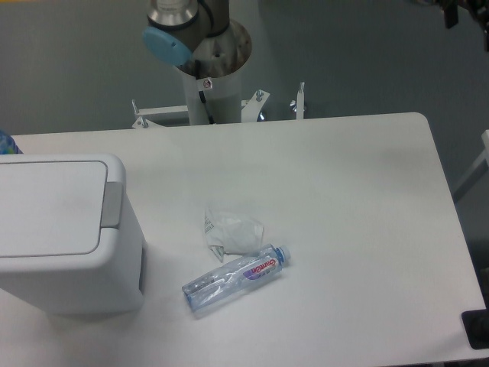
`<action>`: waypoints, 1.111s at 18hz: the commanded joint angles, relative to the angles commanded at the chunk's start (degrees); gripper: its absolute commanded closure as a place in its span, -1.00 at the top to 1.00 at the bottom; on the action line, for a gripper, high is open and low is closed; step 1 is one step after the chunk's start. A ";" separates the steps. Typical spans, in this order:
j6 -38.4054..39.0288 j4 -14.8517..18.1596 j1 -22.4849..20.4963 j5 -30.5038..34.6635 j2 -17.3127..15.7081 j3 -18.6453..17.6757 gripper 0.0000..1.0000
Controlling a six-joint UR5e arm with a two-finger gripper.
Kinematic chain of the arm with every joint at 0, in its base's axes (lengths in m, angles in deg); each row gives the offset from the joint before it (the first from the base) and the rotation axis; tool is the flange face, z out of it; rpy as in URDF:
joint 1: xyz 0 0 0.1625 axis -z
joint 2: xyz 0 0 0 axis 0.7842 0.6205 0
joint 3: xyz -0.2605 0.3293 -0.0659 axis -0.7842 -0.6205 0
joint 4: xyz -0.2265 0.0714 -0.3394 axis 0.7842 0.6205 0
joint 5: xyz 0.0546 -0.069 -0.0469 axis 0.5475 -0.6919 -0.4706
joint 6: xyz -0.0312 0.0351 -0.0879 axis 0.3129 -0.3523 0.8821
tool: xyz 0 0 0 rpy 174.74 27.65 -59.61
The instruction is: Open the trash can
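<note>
- Claw: only the fingertips in frame, at the top right corner, so I cannot tell whether it is released, clenched or grasping anything.
- With the claw mostly out of view, nothing can be placed relative to it. Places below are taken from the arm's base instead.
- Visible arm parts: white base column point(210, 84) at top centre, behind the far edge of the worktop point(344, 191). A grey joint with a light blue cap point(166, 44) sits above it.
- Small dark shape at the top right corner point(452, 11). This is the claw's fingertips.
- Trash can point(76, 283): large white boxy bin with rounded corners, standing on the worktop at the left edge of frame, well apart from the base column, on the camera side.
- Lid point(46, 206): flat, white, lying level on the bin. It reads as closed.
- Grey push tab point(111, 205): on the lid's right edge, facing the middle of the worktop. Nothing is touching it.
- Clear plastic bottle point(233, 277): lying on its side, to the right of the bin and apart from it. Blue cap points up-right, label is red and purple.
- Crumpled white wrapper point(235, 232): just above the bottle, touching or nearly touching it near the neck end.
- Blue item point(6, 143) at the far left edge, behind the bin. Mostly cut off.
- Black object point(476, 329) at the bottom right edge, beyond the worktop corner.
</note>
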 joint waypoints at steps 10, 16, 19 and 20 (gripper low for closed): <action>16.30 0.79 3.77 -1.66 1.31 1.84 1.00; 43.02 0.79 8.52 -10.27 1.41 2.37 1.00; 53.67 0.62 10.63 -13.44 0.88 2.46 1.00; 57.18 0.62 11.59 -13.62 0.70 2.46 1.00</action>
